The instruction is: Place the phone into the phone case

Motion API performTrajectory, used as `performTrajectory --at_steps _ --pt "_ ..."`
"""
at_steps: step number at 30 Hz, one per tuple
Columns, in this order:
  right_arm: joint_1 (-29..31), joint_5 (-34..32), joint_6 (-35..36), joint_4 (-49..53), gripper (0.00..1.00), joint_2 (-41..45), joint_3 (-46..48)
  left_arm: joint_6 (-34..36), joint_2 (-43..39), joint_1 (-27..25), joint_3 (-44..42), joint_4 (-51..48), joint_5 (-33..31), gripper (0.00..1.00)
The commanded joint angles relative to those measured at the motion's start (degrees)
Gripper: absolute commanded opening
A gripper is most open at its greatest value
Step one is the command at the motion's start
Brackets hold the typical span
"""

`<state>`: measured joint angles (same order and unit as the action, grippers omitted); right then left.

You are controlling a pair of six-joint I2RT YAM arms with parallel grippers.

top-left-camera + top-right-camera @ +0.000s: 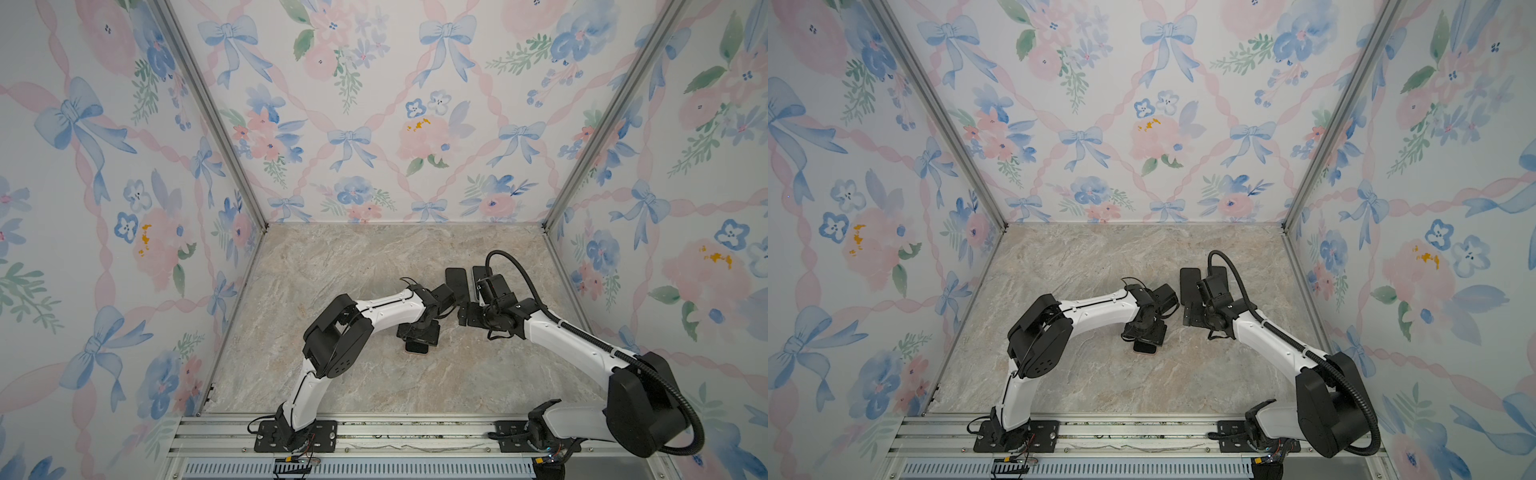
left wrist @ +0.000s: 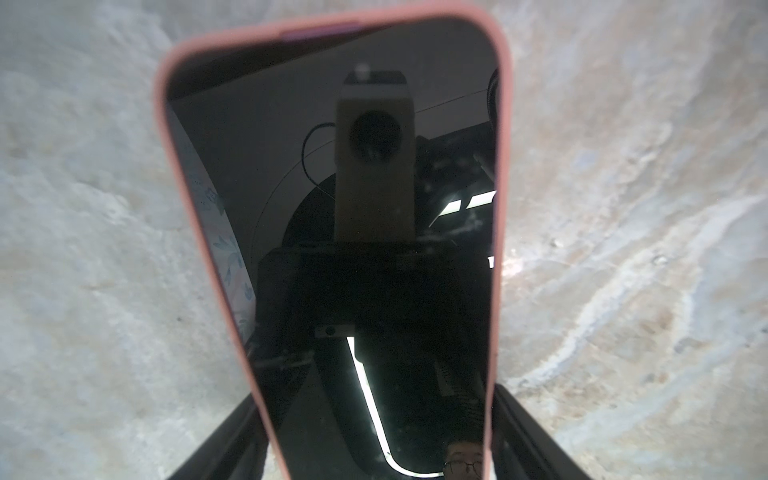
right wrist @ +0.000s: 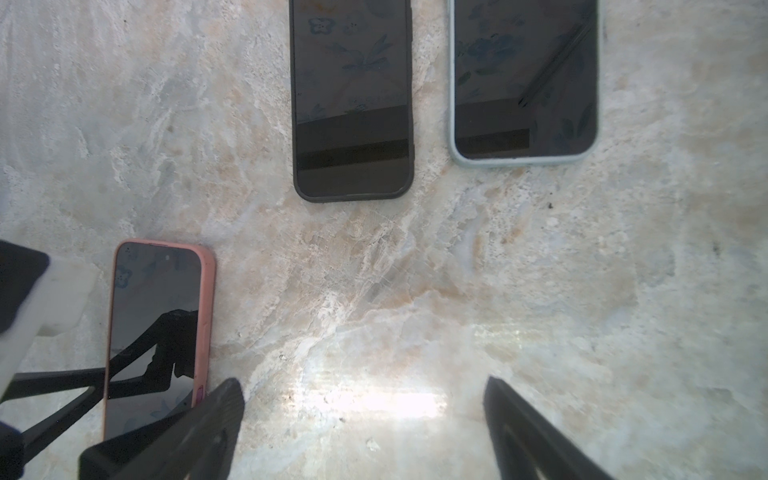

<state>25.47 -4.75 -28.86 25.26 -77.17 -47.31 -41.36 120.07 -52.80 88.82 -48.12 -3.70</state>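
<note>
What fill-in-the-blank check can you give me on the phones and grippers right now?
Counting the black-cased phone and the blue-cased phone, the table holds ___ phones.
The left gripper straddles a phone in a ___ case.
The right gripper hangs ___ over bare table.
Missing: three; pink; open.

**Left wrist view:** the picture's edge cuts off the phone [image 2: 332,270], its pink case [image 2: 503,166] and most of the left gripper [image 2: 379,395]. We cannot tell whether its fingers [image 2: 523,432] touch the case.

**Both top views:** we see only the phone's near end under that gripper.

**Right wrist view:** the edge crops the black phone [image 3: 353,104] and the pale-blue-cased phone [image 3: 525,83].
</note>
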Motion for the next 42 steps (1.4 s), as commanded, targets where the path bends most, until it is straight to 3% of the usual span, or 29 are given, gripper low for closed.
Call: performTrajectory --at_steps 1,19,30,42 --pt "-0.63 0.10 0.75 0.36 0.92 -0.64 -0.36 0.32 2.07 0.52 1.92 0.07 -1.91 0.71" --pt "-2.04 -1.44 2.05 5.26 0.93 2.70 -0.67 2.52 9.40 5.10 17.64 0.26 -5.90 0.62" --pt "-2.43 -2.10 2.23 6.73 0.93 3.47 -0.98 3.03 16.78 8.27 29.29 0.26 -0.82 0.60" --pt "-2.58 -2.01 2.00 6.67 0.93 3.11 -0.98 1.99 20.00 10.24 34.14 0.30 2.36 0.59"
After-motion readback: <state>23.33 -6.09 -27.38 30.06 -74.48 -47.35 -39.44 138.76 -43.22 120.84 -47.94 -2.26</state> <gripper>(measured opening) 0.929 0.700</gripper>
